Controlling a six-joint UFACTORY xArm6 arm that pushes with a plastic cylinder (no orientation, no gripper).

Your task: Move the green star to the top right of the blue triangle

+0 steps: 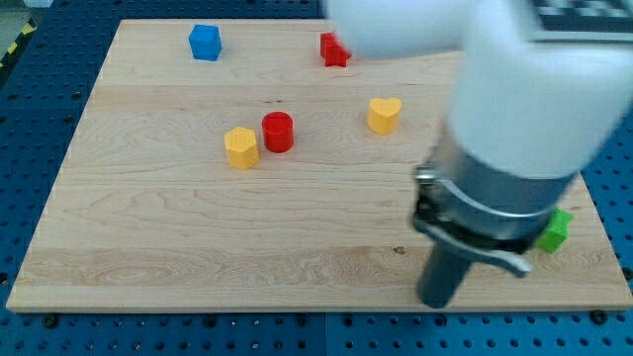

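Note:
A green block, probably the green star, lies near the board's right edge and is half hidden behind my arm. No blue triangle can be made out. The only blue block is at the view's top left and looks like a cube. My arm's white and grey body fills the view's right side. The dark rod comes down from it, and my tip rests near the board's bottom edge. The tip is to the left of and below the green block, and well apart from it.
A red block lies at the top centre, partly under the arm. A yellow heart sits right of centre. A red cylinder and a yellow hexagon sit close together left of centre. The wooden board lies on a blue surface.

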